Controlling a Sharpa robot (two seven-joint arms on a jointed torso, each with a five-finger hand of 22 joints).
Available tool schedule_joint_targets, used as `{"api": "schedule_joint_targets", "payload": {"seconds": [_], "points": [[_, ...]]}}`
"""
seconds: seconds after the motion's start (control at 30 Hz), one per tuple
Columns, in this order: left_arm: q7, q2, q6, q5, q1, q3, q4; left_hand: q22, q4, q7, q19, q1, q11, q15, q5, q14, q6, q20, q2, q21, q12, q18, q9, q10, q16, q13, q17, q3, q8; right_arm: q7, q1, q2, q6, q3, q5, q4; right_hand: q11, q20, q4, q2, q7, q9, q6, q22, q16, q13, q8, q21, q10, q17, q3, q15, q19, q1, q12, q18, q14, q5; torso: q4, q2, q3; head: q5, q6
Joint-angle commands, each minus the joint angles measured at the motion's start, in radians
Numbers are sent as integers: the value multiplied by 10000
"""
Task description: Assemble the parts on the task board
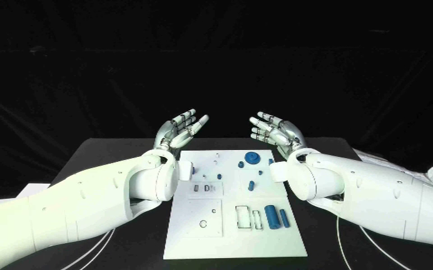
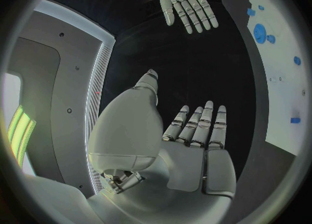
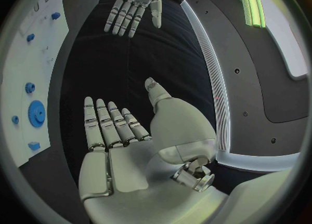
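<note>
Both hands up, nothing held. Left hand (image 1: pixel 179 129) and right hand (image 1: pixel 276 131) hover past the far edge of the board (image 1: pixel 236 245), palms facing in, fingers (image 2: pixel 195 128) straight and a bit apart. Wrist views confirm: bare palms, no part in either.

Board sits mid-surface (image 1: pixel 108 157), flat, between my forearms. Parts all on it, none touched:
- gear (image 1: pixel 253 156), far end, lying flat, small blue bits near it
- peg (image 1: pixel 251 185), mid board, short, upright I think, can't be sure
- cylinder (image 1: pixel 271 215) and a slimmer blue bar (image 1: pixel 285 218) just beside it, near end, lying down next to the white slots (image 1: pixel 243 216)

Handling, my guess: small rigid plastic, light, not fragile. Smooth finish, so prob slippery vs metal fingertips. Needs a firm pinch, not a whole-hand wrap.

Where to grab:
- cylinder: thumb + one finger across the mid of its length, from above. Round, so it may roll if nudged first.
- gear: by the rim, opposite sides; teeth should give some bite. Lies flat, so getting under the edge is the hard bit.
- peg: pinch the top end, lift straight.

Bar sits close to cylinder, so watch for knocking it.

Board itself: stiff plate, may slide on surface if I push sideways. Press down only.
</note>
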Motion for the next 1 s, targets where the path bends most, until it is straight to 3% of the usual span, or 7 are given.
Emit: {"api": "schedule_joint_targets", "payload": {"seconds": [0.03, 0.2, 0.33, 0.37, 0.47, 0.7, 1.0], "points": [[88, 21, 737, -63, 17, 2, -15, 31, 164, 1105, 233, 531, 79, 77, 100, 248, 210, 84, -33, 62, 51, 197, 30, 215, 81, 24, 33, 9, 84, -789, 109, 104, 2314, -67, -982, -244, 36, 102, -362, 92, 1406, 61, 667, 86, 97, 60, 87, 178, 867, 65, 129, 9, 746, 765, 97, 275, 899, 85, 0, -1, -5, 0, -1], [88, 21, 737, -63, 17, 2, -15, 62, 149, 1117, 387, 635, 77, 85, 89, 449, 307, 85, 103, 113, 58, 234, 40, 268, 121, 29, 62, 70, 99, -1055, 220, 195, 3075, -144, -1260, -475, -108, 90, -721, 134, 1308, 135, 1747, 212, 261, 142, 181, 484, 2316, 162, 300, -175, 1738, 1191, 224, 488, 2573, -38, 0, -1, -5, 0, -1], [88, 21, 737, -63, 17, 2, -15, 148, 104, 1174, 967, 771, 159, 144, 67, 1556, 700, 78, 268, 277, 118, 253, 73, 783, 334, 70, 189, 105, 150, -1139, 255, 223, 3313, -169, -1348, -547, -412, 49, -1039, 199, 1077, 247, 3587, 352, 672, 204, 369, 940, 3980, 222, 609, -565, 2579, 1548, 543, 822, 4026, -142, 0, -1, -5, 0, -1], [520, -146, 958, -39, -40, 2, -165, 192, 52, 1166, 1286, 871, 174, 126, 59, 2175, 992, 70, 322, 361, 167, 273, 100, 1160, 474, 98, 258, 123, 196, -348, 352, -89, 2177, -161, -3753, -693, -479, 14, -1082, 179, 1043, 260, 3940, 375, 730, 199, 389, 1020, 4173, 221, 665, -626, 2718, 1568, 592, 846, 4233, -166, 14, 129, 14, -74, -3], [667, -242, 1011, -39, -40, 2, -115, 281, -77, 1080, 2031, 1048, 135, 30, 46, 2784, 1631, 64, 453, 548, 219, 347, 142, 1928, 595, 136, 291, 117, 271, -313, 401, -164, 1954, -154, -4358, -693, -561, -73, -1166, 137, 951, 260, 4591, 406, 748, 167, 354, 1167, 4492, 191, 845, -738, 2966, 1571, 594, 847, 4570, -192, 13, 208, 24, -94, 39], [715, -586, 1270, -39, -37, 3, 234, 658, -504, 898, 4623, 1162, -284, -588, 38, 4829, 4593, -86, 893, 1540, 643, 818, 317, 5167, 1215, 279, 481, -71, 695, -524, 530, -335, 1719, -118, -5031, -733, -654, -184, -1337, 38, 904, 265, 5134, 418, 712, 165, 292, 1310, 4798, 191, 1199, -844, 3186, 1560, 493, 853, 4943, -240, 36, 460, 19, -158, 128], [296, -1202, 1602, 174, -26, 5, 1269, 802, -713, 688, 5904, 1088, -613, -1058, 34, 6408, 5331, -544, 1145, 1992, 912, 830, 274, 6177, 1867, 311, 1062, -281, 757, -1473, 776, -498, 1949, -14, -6815, -639, -885, -535, -1834, -83, 735, 302, 5711, 613, 822, 186, 408, 1821, 5509, 233, 1866, -1150, 3764, 1896, 457, 845, 5802, -700, 100, 872, -7, -160, 320]]}}
